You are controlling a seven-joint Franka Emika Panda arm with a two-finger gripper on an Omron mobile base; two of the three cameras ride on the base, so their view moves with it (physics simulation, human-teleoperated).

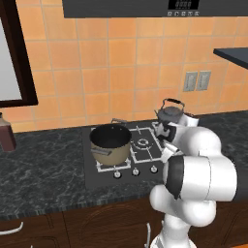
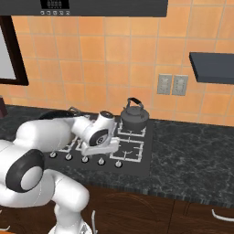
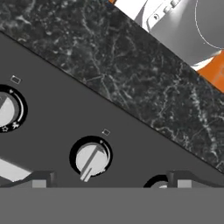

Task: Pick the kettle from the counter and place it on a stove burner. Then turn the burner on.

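Wide-open, empty hand (image 3: 107, 183) hovers over stove knob (image 3: 91, 158), kettle (image 2: 134, 118) behind on burner.

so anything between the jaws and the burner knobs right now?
Nothing visible. The gripper hangs open over the cooktop's front edge, and the hand view looks straight down on a knob with bare black glass around it. The kettle already sits on the rear burner, behind the hand.
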